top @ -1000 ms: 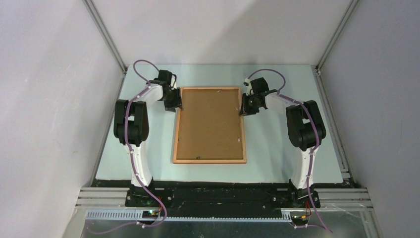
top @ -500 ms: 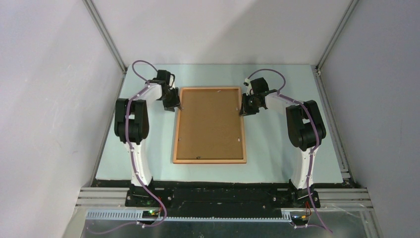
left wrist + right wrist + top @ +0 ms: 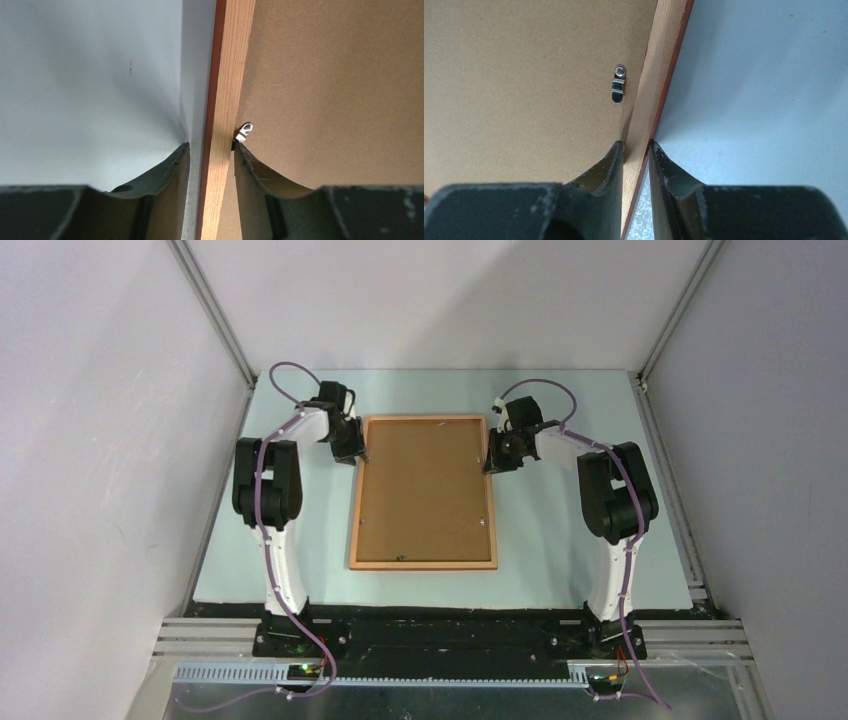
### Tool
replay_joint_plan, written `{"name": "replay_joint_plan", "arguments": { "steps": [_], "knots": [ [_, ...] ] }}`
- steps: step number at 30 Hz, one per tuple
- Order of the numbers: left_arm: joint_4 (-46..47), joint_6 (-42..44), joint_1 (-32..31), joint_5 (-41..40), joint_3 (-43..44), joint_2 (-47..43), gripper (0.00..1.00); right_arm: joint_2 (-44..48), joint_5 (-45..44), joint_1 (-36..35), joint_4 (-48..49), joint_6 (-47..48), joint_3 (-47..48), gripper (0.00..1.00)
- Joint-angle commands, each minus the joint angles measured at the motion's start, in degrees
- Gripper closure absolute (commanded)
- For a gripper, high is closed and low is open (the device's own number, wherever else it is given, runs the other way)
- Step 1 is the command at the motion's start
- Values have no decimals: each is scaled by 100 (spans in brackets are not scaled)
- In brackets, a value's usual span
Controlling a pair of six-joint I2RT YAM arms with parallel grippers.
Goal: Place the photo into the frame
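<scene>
Face-down frame (image 3: 424, 564): right tool (image 3: 636, 143) clamps it, left tool (image 3: 210, 146) straddles it loosely.
Risk: lopsided lift; frame twists, slips.

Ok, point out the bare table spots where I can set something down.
Free: table strip between frame and back wall; strip between frame and arm bases; patches beside the frame's near half. Crowded: its far side rails, left tool and right tool astride them.

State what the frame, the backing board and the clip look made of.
Frame: bare pale wood with straight grain, orange-brown stained outer edge. Backing board: likely fibreboard, matte brown, speckled and fibrous, no grain. Clip: metal, bright and shiny, apparently riveted.
</scene>
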State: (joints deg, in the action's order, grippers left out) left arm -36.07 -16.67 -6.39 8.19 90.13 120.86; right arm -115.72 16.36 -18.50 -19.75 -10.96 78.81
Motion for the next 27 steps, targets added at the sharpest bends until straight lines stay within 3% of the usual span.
{"name": "replay_joint_plan", "arguments": {
  "steps": [1, 27],
  "knots": [
    [25, 1, 6, -198, 144, 82, 59, 50, 224, 27, 201, -37, 41, 100],
    [38, 5, -142, -710, -26, -150, 69, 36, 256, 30, 185, -37, 39, 100]
  ]
}}
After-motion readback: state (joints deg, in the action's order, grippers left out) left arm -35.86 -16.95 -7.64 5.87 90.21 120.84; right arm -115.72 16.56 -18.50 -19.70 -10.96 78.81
